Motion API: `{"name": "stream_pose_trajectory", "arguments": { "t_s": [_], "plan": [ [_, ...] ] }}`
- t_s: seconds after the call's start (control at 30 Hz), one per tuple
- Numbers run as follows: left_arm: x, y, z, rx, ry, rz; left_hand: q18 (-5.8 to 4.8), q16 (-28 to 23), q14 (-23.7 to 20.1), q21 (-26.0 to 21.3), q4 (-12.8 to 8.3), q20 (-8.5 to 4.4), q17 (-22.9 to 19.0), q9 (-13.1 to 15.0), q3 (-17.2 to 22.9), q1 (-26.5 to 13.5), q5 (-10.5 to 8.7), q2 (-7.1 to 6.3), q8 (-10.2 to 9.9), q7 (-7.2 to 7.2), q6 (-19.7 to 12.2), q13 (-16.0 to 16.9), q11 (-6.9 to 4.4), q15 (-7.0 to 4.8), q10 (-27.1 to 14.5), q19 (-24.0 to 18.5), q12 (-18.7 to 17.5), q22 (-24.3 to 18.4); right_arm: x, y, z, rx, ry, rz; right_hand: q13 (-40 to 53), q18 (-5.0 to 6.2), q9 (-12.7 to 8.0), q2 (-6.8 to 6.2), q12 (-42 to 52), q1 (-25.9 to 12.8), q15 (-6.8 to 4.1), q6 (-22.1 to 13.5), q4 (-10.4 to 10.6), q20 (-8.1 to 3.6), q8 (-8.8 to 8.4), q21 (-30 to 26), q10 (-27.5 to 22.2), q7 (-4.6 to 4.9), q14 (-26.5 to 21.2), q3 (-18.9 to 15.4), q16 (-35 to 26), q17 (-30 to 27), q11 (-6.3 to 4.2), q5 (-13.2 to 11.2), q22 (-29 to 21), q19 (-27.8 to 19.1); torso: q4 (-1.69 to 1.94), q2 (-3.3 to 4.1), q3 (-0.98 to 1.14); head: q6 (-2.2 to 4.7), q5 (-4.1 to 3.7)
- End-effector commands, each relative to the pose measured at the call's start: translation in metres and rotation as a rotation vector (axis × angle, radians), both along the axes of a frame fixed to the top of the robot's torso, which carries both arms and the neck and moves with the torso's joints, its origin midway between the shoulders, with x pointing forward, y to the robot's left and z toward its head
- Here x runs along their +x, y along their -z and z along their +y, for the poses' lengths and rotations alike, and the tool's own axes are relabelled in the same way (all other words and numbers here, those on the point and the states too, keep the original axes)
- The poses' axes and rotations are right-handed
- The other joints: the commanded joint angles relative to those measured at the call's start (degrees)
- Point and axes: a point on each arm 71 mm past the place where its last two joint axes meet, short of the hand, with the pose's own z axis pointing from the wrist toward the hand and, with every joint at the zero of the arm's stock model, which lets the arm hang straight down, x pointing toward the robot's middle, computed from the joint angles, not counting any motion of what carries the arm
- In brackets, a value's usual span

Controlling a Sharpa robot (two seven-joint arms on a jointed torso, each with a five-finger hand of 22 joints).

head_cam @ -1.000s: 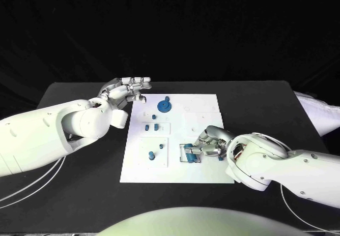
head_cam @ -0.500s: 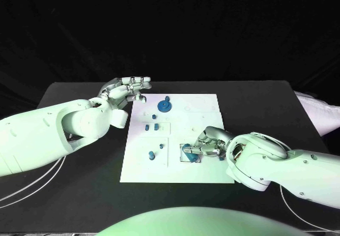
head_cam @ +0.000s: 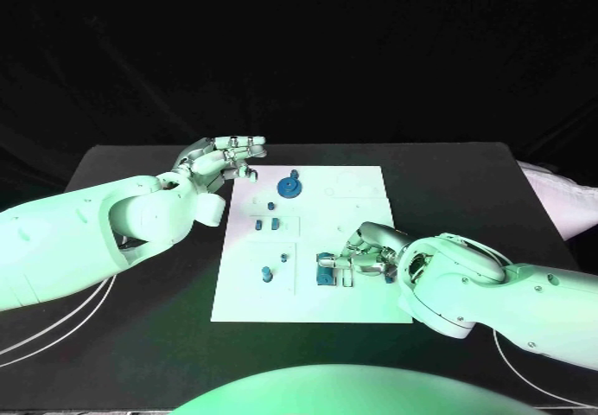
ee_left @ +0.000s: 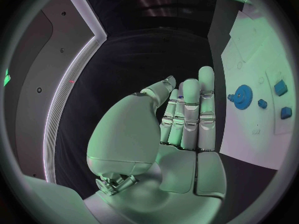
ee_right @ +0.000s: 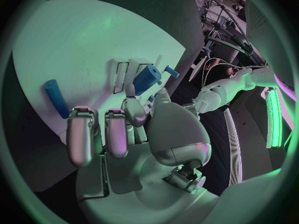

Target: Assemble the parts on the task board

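Fingers of my right hand (head_cam: pixel 364 255) curl down over the near right part of the task board (head_cam: pixel 361 186), and from the right wrist view they are closed just short of a short blue cylinder (ee_right: pixel 146 78), with nothing between thumb and fingers, beside a pair of slots in the white plate. I judge this piece light and rigid, hard plastic with a smooth skin that could slip or roll, so I would take it across its middle, not by an end. My left hand (head_cam: pixel 225 158) hangs at the far left corner of the board with nothing in it, fingers straight and lying close together.

Counting what I can see from the head view: one blue gear (head_cam: pixel 289 186) near the far edge, one small peg just below it, two small blocks (head_cam: pixel 267 224) side by side in a recess at mid-board, one tiny piece in the next recess, one oval piece (head_cam: pixel 265 274) at its near edge. A blue rod (ee_right: pixel 56 98) lies loose on the board near my right fingers. Pieces under the right hand are too hidden to count surely.
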Motion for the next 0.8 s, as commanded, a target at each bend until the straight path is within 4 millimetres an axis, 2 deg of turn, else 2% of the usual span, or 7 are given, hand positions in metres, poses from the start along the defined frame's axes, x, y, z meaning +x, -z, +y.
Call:
{"name": "stream_pose_trajectory", "arguments": {
  "t_s": [0.03, 0.07, 0.13, 0.2, 0.3, 0.6, 0.8],
  "plan": [
    [-0.0005, -0.0011, -0.0023, -0.013, 0.017, -0.005, 1.11, 0.36, -0.42, -0.23, -0.09, 0.35, -0.05, 0.07, -0.24, 0.19, 0.39, 0.25, 0.2, -0.04, -0.26, 0.08, 0.07, 0.03, -0.43, -0.13, 0.08, -0.05, -0.0021, -0.0019, 0.0004, -0.008, -0.029, -0.02, 0.05, -0.62, 0.26, -0.47, -0.23, 3.41, -0.37, -0.37, -1.64, -0.36, 0.25, 0.26, -0.16, -0.25, 3.53, 0.25, 0.02, 0.13, -0.29, 0.52, 0.13, 0.09, 0.0, 0.02, 0.04, -0.01, -0.08],
    [-0.0005, -0.001, -0.0023, -0.012, 0.017, -0.005, 1.11, 0.36, -0.42, -0.23, -0.09, 0.35, -0.05, 0.07, -0.24, 0.19, 0.39, 0.25, 0.2, -0.04, -0.26, 0.08, 0.07, 0.03, -0.43, -0.13, 0.08, -0.05, -0.0025, -0.0022, 0.0003, -0.009, -0.034, -0.021, 0.08, -0.63, 0.32, -0.58, -0.24, 4.37, -0.38, -0.4, -2.19, -0.38, 0.28, 0.26, -0.14, -0.26, 3.54, 0.43, 0.02, 0.14, -0.3, 0.57, 0.15, 0.1, -0.02, 0.02, 0.03, 0.0, -0.06],
    [-0.0005, -0.001, -0.002, -0.012, 0.017, -0.004, 1.11, 0.36, -0.42, -0.23, -0.09, 0.35, -0.05, 0.07, -0.24, 0.19, 0.39, 0.25, 0.2, -0.04, -0.26, 0.08, 0.07, 0.03, -0.43, -0.13, 0.08, -0.05, -0.0035, -0.0031, 0.0, -0.014, -0.052, -0.03, 0.12, -0.64, 0.56, -1.18, -0.33, 9.03, -0.43, -0.56, -5.19, -0.42, 0.36, 0.29, -0.16, -0.25, 3.54, 1.41, 0.04, 0.22, -0.33, 0.45, 0.23, 0.12, -0.06, 0.02, 0.02, 0.03, -0.03],
    [-0.0005, -0.001, -0.0018, -0.012, 0.016, -0.004, 1.11, 0.36, -0.42, -0.23, -0.09, 0.35, -0.05, 0.07, -0.24, 0.19, 0.39, 0.25, 0.2, -0.04, -0.26, 0.08, 0.07, 0.03, -0.43, -0.13, 0.08, -0.05, -0.0041, -0.0036, 0.0, -0.021, -0.065, -0.036, 0.2, -0.66, 0.74, -1.55, -0.36, 11.63, -0.37, -0.69, -7.04, -0.44, 0.41, 0.32, -0.17, -0.13, 3.55, 1.91, 0.07, 0.34, -0.28, -1.1, 0.34, 0.15, -0.09, 0.01, 0.0, 0.01, -0.03],
    [-0.0005, -0.001, -0.0016, -0.012, 0.016, -0.004, 1.11, 0.36, -0.42, -0.23, -0.09, 0.35, -0.05, 0.07, -0.24, 0.19, 0.39, 0.25, 0.2, -0.04, -0.26, 0.08, 0.07, 0.03, -0.43, -0.13, 0.08, -0.05, -0.0048, -0.004, 0.001, -0.029, -0.081, -0.042, 0.25, -0.7, 0.93, -1.73, -0.43, 13.4, -0.32, -0.76, -8.49, -0.38, 0.48, 0.36, -0.17, -0.06, 3.59, 2.25, 0.19, 0.63, -0.23, -2.88, 0.47, 0.17, -0.06, 0.02, -0.01, 0.01, -0.11],
    [-0.0001, -0.0007, -0.0012, -0.01, 0.014, -0.003, 1.11, 0.36, -0.42, -0.23, -0.09, 0.35, -0.05, 0.07, -0.24, 0.19, 0.39, 0.25, 0.2, -0.04, -0.26, 0.08, 0.07, 0.03, -0.43, -0.13, 0.08, -0.05, -0.003, -0.003, 0.0025, -0.049, -0.069, -0.047, 0.12, -0.74, 1.18, -1.08, -0.68, 12.16, -0.29, -0.6, -7.92, -0.32, 0.65, 0.46, -0.07, -0.08, 3.65, 1.97, 0.36, 1.02, -0.2, -3.05, 0.69, 0.26, 0.1, -0.03, -0.05, -0.01, -0.27],
    [-0.0001, -0.0007, -0.001, -0.01, 0.014, -0.002, 1.11, 0.36, -0.42, -0.23, -0.09, 0.35, -0.05, 0.07, -0.24, 0.19, 0.39, 0.25, 0.2, -0.04, -0.26, 0.08, 0.07, 0.03, -0.43, -0.13, 0.08, -0.05, -0.0007, -0.0021, 0.0009, -0.062, -0.059, -0.055, 0.06, -0.75, 1.29, -0.44, -0.78, 11.85, -0.32, -0.53, -7.68, -0.33, 0.73, 0.51, -0.01, -0.15, 3.67, 2.07, 0.39, 1.09, -0.25, -2.72, 0.79, 0.3, 0.01, -0.01, -0.04, 0.02, -0.16]
  ]
}}
